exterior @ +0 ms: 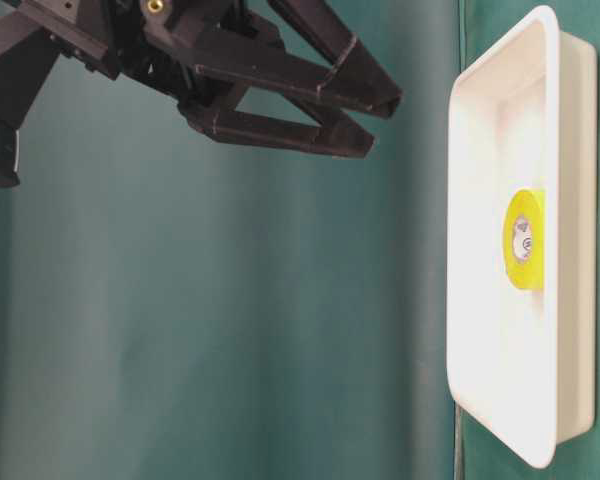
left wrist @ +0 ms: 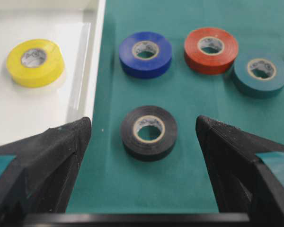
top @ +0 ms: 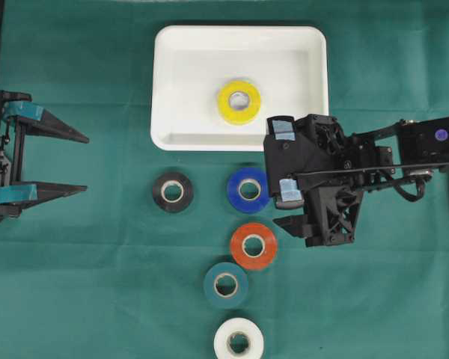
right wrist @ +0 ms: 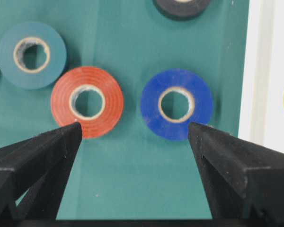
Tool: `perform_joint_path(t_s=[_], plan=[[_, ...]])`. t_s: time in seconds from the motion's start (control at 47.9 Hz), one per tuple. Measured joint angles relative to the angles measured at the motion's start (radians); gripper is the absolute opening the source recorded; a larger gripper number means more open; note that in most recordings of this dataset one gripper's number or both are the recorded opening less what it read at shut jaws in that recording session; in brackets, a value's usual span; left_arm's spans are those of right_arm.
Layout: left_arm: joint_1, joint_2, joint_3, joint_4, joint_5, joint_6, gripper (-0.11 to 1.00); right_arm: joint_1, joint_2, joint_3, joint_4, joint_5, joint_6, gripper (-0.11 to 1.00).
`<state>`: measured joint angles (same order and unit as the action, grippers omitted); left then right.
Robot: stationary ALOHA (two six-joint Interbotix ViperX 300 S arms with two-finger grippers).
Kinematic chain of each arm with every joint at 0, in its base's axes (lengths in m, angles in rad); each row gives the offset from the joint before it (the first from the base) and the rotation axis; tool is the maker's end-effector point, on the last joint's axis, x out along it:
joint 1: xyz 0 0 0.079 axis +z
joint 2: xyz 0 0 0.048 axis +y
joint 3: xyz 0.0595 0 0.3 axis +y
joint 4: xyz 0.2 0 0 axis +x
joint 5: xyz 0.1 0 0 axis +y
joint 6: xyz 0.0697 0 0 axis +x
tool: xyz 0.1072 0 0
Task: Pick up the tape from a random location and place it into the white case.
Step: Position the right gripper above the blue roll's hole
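Black fingers of the right gripper (right wrist: 132,137) stand wide apart with nothing between them, hanging over the green cloth (top: 97,299) above the orange roll (right wrist: 87,101) and the blue roll (right wrist: 176,104). Left gripper (left wrist: 143,130) is also spread wide and empty at the table's left edge, facing the black roll (left wrist: 148,132). Yellow tape (top: 239,102) lies flat inside the white case (top: 172,45), while teal (top: 225,284) and white (top: 239,342) rolls sit on the cloth nearby.

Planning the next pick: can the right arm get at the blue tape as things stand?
Probably yes. The right gripper hangs beside the blue tape with jaws open; the red tape lies close but apart.
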<state>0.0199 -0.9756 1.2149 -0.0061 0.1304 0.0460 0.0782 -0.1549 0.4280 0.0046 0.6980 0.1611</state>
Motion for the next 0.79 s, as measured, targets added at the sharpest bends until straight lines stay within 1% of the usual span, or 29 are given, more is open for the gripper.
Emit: perform_joint_path(t_s=[0.271,0.417,0.522,0.793], plan=[[0.0,0.0,0.0,0.0,-0.002,0.0,0.91,0.0,0.002,0.0,0.0,0.005,0.002,0.91],[0.0,0.0,0.0,0.0,-0.002,-0.002,0.91,0.0,0.008,-0.008,0.0,0.003,0.026,0.91],[0.0,0.0,0.0,0.0,-0.002,-0.002,0.91,0.0,0.021,-0.021,-0.002,0.005,0.075,0.91],[0.0,0.0,0.0,0.0,-0.002,-0.002,0.91,-0.002,0.057,-0.063,-0.026,0.018,0.259,0.91]])
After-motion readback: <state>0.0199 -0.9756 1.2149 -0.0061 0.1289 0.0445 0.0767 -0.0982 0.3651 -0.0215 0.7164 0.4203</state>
